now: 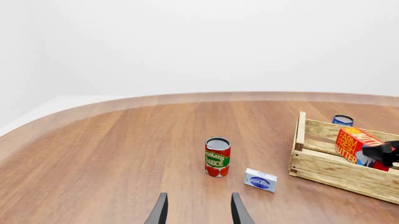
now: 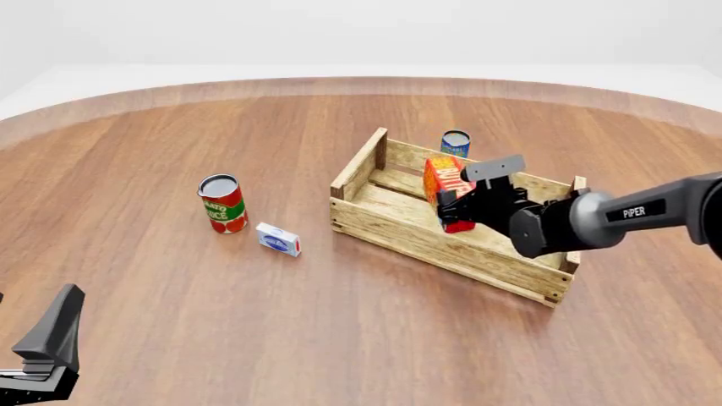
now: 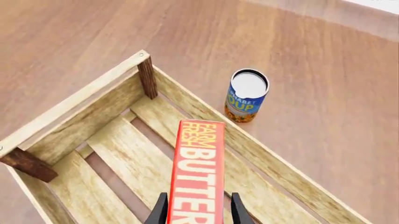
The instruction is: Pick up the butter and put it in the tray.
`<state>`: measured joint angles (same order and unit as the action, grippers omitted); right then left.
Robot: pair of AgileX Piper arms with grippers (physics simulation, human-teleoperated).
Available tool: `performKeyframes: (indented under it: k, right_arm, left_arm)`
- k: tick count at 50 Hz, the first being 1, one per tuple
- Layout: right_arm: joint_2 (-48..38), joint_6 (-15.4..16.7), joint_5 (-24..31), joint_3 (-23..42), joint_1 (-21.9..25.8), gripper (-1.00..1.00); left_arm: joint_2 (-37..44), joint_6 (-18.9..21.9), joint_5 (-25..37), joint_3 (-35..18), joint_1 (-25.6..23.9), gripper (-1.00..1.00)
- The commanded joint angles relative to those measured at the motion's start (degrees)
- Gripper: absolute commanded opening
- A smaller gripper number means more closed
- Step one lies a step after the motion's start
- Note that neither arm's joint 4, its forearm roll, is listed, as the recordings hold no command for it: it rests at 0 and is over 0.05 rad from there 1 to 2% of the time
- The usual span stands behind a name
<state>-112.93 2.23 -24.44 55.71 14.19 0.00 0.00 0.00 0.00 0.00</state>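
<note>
You've got 1 tray [image 2: 384,222], the landmark here. Inside it: 1 butter [image 2: 444,179] carton, w/ the right gripper [image 2: 455,208] open around it. Cans: 2 total — 1 tomato sauce can [image 2: 222,203] well left of the tray, 1 blue soup can [image 2: 455,143] just behind its far wall. Small boxes: 1, the blue-and-white box [image 2: 277,239], left of the tray, nearer than the tomato can. Arms: 2 — you see 1 left gripper [image 1: 198,211], fingers apart, nothing between.

Right gripper [image 2: 457,205] fingers open, arm extended, left gripper [image 1: 198,210] fingers parted
</note>
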Motion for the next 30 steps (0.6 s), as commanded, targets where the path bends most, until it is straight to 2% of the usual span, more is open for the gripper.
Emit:
performKeyframes:
  k: [1, 30]
  right_arm:
    - [0.42, -0.32, -0.16, -0.11, 0.03, 1.00]
    - [5.67, -0.05, 0.07, -3.08, 0.15, 1.00]
  left_arm:
    - [0.00, 0.00, 0.00, 0.00, 0.00, 1.00]
    - [0.00, 0.00, 0.00, 0.00, 0.00, 1.00]
